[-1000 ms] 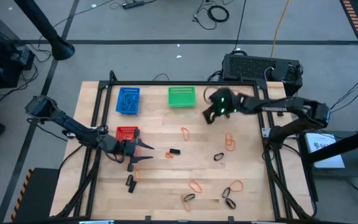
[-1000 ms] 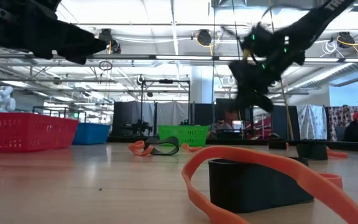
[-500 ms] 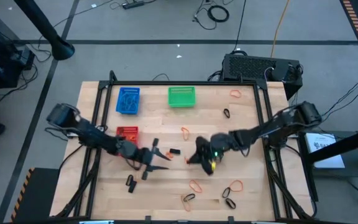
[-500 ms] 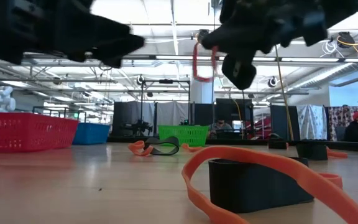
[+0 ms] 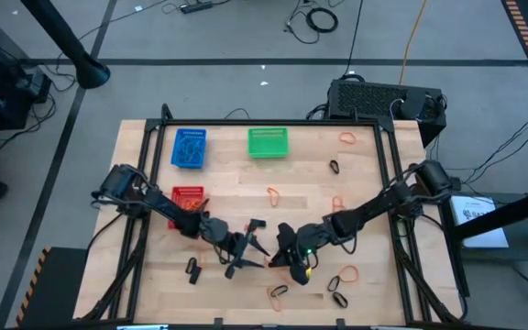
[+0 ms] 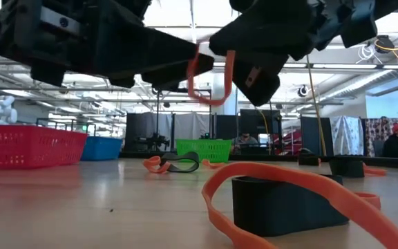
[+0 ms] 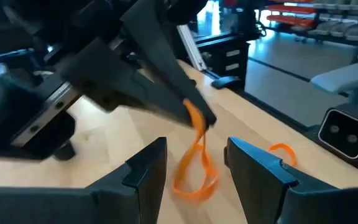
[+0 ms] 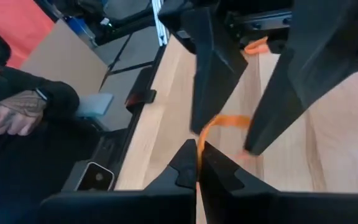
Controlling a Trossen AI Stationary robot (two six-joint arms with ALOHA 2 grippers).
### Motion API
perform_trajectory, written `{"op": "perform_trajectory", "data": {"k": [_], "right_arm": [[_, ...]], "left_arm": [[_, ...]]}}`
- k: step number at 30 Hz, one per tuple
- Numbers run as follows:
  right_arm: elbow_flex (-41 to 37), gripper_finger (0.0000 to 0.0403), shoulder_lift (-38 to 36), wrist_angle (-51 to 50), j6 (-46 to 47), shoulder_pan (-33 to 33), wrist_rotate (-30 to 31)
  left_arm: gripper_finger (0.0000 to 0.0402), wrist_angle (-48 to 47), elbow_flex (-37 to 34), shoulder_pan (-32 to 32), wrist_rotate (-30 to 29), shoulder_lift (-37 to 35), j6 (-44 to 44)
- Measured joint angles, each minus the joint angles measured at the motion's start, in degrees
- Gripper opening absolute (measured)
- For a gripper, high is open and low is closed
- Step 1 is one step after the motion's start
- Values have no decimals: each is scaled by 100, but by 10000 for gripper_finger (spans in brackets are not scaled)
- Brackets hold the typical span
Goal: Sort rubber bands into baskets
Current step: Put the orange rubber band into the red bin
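Over the table's near middle my right gripper [image 5: 276,259] is shut on an orange rubber band [image 7: 194,165]. The band hangs as a loop between the two fingers of my open left gripper [image 5: 253,249], which faces it from the left; those fingers stand on either side of the loop and do not touch it. The blue basket [image 5: 189,148] and the green basket [image 5: 268,142] stand at the far side. The red basket [image 5: 188,196] sits at the left, behind my left arm. My right gripper pinches the top of the orange band's loop [image 7: 196,121] between its two fingertips [image 7: 185,99]. The fingers come from the table's right, slanting a little down. The band hangs slack below them, clear of the table [image 6: 206,76].
Loose orange and black bands lie over the right half: an orange one [image 5: 347,138] at the far right, another [image 5: 273,193] mid-table, black ones [image 5: 192,269] [image 5: 337,300] near the front edge. A person's hand [image 8: 5,115] shows beyond the table.
My right gripper has swept from beside the green basket toward the table's near edge and left, and the orange band hangs from it. My left gripper has gone from the red basket toward the right and a little down, staying open, until its fingers stand around the band.
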Motion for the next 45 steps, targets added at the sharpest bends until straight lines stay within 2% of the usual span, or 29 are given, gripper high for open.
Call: {"op": "perform_trajectory", "data": {"k": [6,9,19,21,25,31,34,38,45], "right_arm": [[86,0,111,-69,-45,-17,-4],[86,0,109,-140,-91,-22,-8],[86,20,98,-165,-299,-27,-9],[86,25,98,-167,-304,-27,47],[86,48,95,-205,-241,-25,579],[86,117,89,-508,-284,-103,848],[83,151,89,-773,-401,-174,985],[82,182,89,-935,-561,-190,914],[82,201,89,-940,-851,-199,919]], "left_arm": [[177,-279,17,21,202,7,4],[163,-303,15,44,217,5,4],[13,-324,15,172,214,5,-3],[8,-324,15,171,215,5,-4],[7,-341,4,172,212,5,-4],[4,-721,4,181,72,-92,-20],[3,-1699,9,152,-252,-604,-14],[2,-3815,8,88,-1013,-1750,-282],[2,-7523,15,-86,-1852,-3825,-1682]]}}
